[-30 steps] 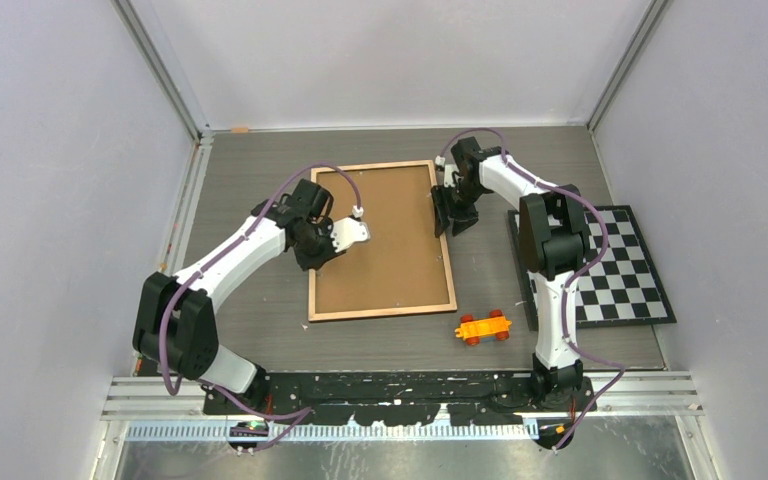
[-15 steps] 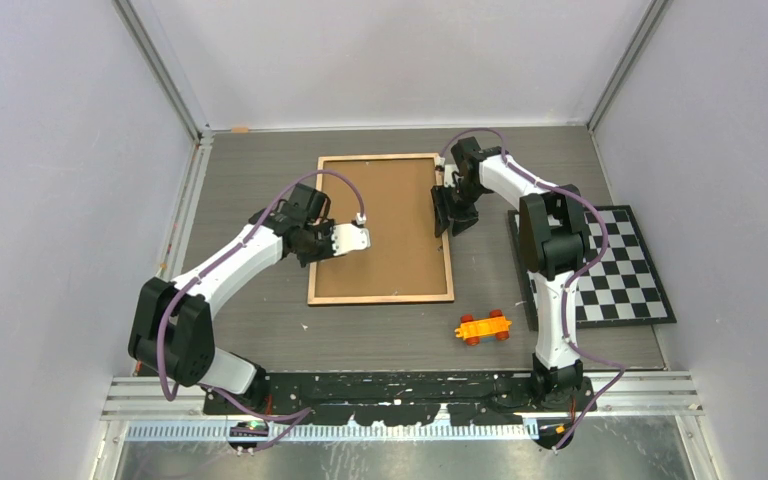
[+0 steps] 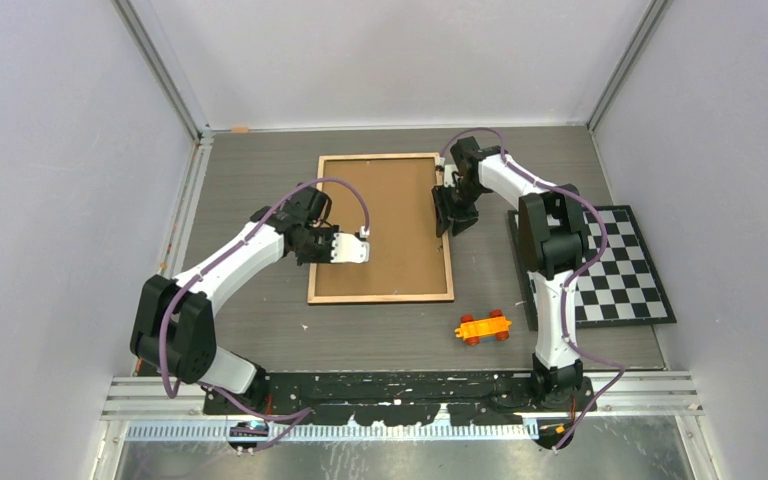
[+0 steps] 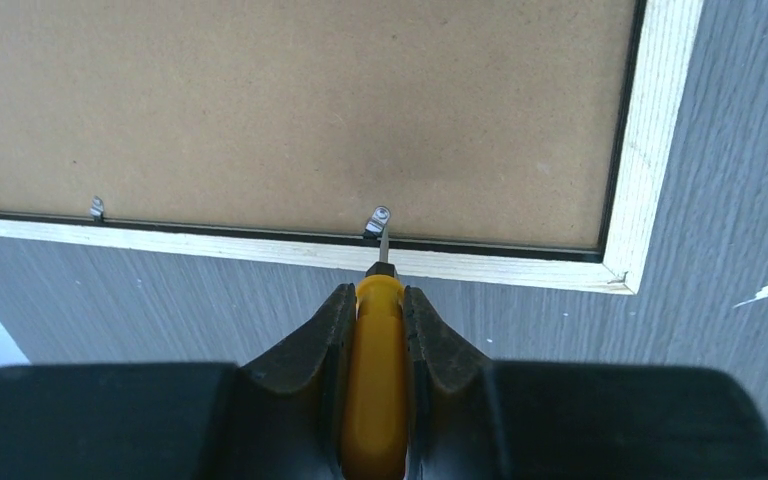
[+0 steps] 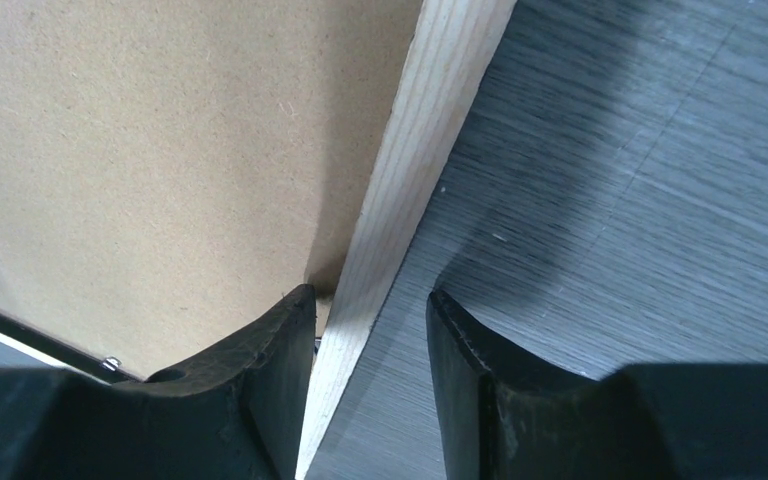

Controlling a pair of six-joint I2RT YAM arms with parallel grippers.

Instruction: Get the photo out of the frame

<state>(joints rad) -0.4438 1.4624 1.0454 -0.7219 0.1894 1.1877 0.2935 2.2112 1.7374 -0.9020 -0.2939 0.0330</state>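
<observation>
Bare table [image 3: 250, 175] lies left of the frame [image 3: 380, 297]; a toy car [image 3: 483, 327] sits off its near-right corner.

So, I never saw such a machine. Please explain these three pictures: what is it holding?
These are two robot arms bolted to a grey table. One picture comes from a fixed camera above; the others from a camera on each wrist. On the table lie a large picture frame, face down, showing its brown board back and pale wooden rim, an orange toy car and a black-and-white checkerboard mat. The left end effector is shut on a yellow-handled tool whose thin metal tip is at a small metal clip on the frame. The right end effector is open, straddling the rim.
</observation>
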